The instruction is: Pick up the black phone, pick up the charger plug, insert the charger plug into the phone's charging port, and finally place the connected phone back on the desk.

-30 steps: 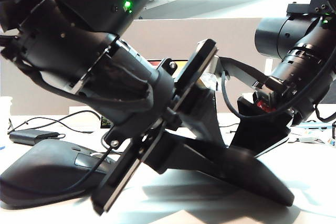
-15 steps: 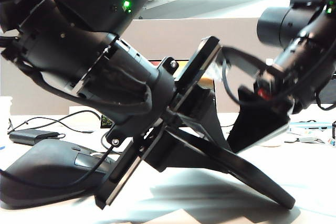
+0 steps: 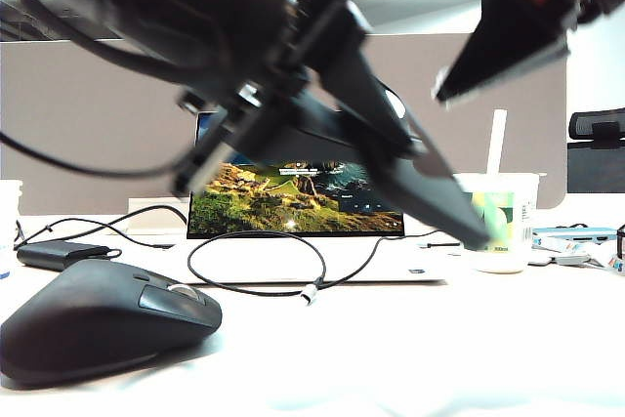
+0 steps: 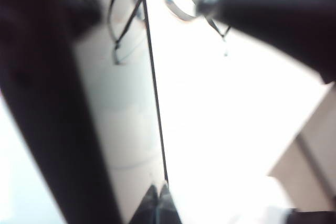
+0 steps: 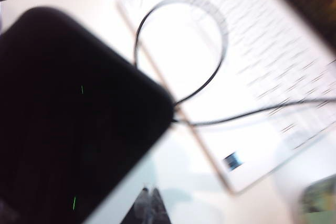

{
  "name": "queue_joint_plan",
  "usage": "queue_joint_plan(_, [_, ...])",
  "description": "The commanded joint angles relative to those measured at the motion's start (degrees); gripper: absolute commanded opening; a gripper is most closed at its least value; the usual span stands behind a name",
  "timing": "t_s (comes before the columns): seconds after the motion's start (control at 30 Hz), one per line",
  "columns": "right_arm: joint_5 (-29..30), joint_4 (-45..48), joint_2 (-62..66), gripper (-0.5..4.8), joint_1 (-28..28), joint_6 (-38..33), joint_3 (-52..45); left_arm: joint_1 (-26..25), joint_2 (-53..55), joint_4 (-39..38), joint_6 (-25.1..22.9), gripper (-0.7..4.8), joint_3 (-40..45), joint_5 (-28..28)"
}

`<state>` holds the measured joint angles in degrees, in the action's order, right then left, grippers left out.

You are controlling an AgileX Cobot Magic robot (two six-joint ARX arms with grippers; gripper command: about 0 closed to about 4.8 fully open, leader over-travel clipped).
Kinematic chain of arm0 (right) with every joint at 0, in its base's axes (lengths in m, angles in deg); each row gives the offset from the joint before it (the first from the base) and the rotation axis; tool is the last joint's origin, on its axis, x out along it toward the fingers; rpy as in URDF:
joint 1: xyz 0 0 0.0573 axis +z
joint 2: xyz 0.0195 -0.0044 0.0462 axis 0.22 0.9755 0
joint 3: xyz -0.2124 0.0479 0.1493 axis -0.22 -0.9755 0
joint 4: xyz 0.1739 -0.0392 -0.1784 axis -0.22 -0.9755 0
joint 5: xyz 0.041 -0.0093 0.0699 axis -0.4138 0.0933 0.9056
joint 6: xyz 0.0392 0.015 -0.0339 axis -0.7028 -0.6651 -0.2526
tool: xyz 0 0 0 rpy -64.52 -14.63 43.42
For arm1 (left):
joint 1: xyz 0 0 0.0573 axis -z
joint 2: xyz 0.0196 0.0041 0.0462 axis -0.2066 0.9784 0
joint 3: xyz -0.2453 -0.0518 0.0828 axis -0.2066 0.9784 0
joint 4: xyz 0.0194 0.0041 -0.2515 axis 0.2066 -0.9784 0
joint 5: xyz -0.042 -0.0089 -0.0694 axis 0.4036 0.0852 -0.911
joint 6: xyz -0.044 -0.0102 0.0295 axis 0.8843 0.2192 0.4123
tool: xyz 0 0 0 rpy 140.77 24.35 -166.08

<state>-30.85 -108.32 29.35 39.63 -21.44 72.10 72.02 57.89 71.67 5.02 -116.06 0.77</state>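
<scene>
Both arms hang above the desk (image 3: 439, 339), the left with the black phone picked up, and by the look of things the rest of the job is yet to be done. The left gripper (image 3: 459, 227), a dark blur reaching down across the open laptop (image 3: 293, 197) in the exterior view, has its fingers closed on the phone. The right gripper (image 3: 454, 85), high on the right side of that view, is closed and empty. The charger plug (image 3: 310, 293) lies on the desk just in front of the laptop, at the end of a thin black cable (image 3: 256, 234) that loops over the laptop's front edge, connected to nothing. The black phone is in the left gripper: the right wrist view shows it as a broad black shape (image 5: 73, 119) with a rounded corner in front of the laptop. To be done, judging from this: lifting the plug, joining it to the phone, and setting the phone back down.
</scene>
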Motion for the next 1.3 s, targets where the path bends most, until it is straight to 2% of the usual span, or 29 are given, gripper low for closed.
queue_joint_plan(0.03, [-1.3, 1.1, -1.3, -0.01, 0.0, -3.3, 2.0, 0.0, -5.1, -4.9, -9.0, -0.06, -0.5, 7.8])
queue_joint_plan(0.23, [-0.9, 3.1, -1.2, -0.01, 0.0, -11.8, 4.2, -0.1, -15.2, -11.4, -19.9, -0.06, -0.5, 20.2])
queue_joint_plan(0.27, [-0.7, 4.2, -1.1, -0.01, 0.1, -15.9, 4.2, -0.1, -19.0, -13.4, -23.3, -0.06, -0.5, 25.8])
queue_joint_plan(0.3, [-0.6, 4.5, -1.0, -0.01, 0.1, -18.1, 4.2, -0.1, -21.0, -14.3, -25.4, -0.06, -0.5, 28.6])
queue_joint_plan(0.33, [-0.4, 4.7, -0.6, -0.01, 0.1, -22.8, 4.2, -0.3, -24.5, -15.7, -29.6, -0.06, -0.5, 32.8])
queue_joint_plan(0.4, [0.7, 5.2, 0.3, -0.01, 0.2, -26.8, 4.2, -1.0, -29.2, -17.4, -35.1, -0.06, -0.5, 34.9])
queue_joint_plan(0.5, [2.4, 5.6, 1.9, -0.01, 0.2, -28.5, 4.2, -2.1, -34.1, -19.3, -37.7, -0.06, -0.5, 34.9])
queue_joint_plan(0.63, [3.2, 6.3, 5.4, -0.01, 0.2, -37.2, 4.2, -2.5, -38.2, -21.0, -43.6, -0.06, -0.5, 33.8])
queue_joint_plan(0.73, [2.8, 7.7, 7.5, -0.01, 1.0, -44.8, 4.2, -2.5, -39.8, -21.0, -48.2, -0.06, -0.5, 30.4])
queue_joint_plan(0.9, [1.8, 10.2, 11.6, -0.02, 4.3, -59.6, 4.2, -2.5, -41.2, -20.9, -49.4, -0.06, -0.5, 27.8])
queue_joint_plan(1.0, [-1.7, 9.6, 14.6, -0.02, 7.4, -61.5, 5.0, -2.5, -41.5, -20.8, -49.4, -0.06, -0.5, 27.8])
queue_joint_plan(1.13, [-10.3, 7.3, 18.5, -0.02, 11.0, -64.4, 7.0, -2.5, -41.8, -20.5, -49.4, -0.06, -0.5, 27.8])
queue_joint_plan(1.2, [-11.3, 6.6, 21.1, 0.03, 11.8, -64.5, 8.4, -2.5, -41.9, -20.4, -49.4, -0.06, -0.5, 27.8])
queue_joint_plan(1.23, [-10.9, 6.2, 22.4, 0.36, 11.9, -64.6, 9.1, -2.5, -41.9, -20.3, -49.5, -0.06, -0.5, 27.8])
queue_joint_plan(1.3, [-9.5, 4.6, 25.5, 1.82, 11.9, -65.7, 11.1, -2.5, -42.3, -20.4, -49.6, -0.06, -0.5, 27.8])
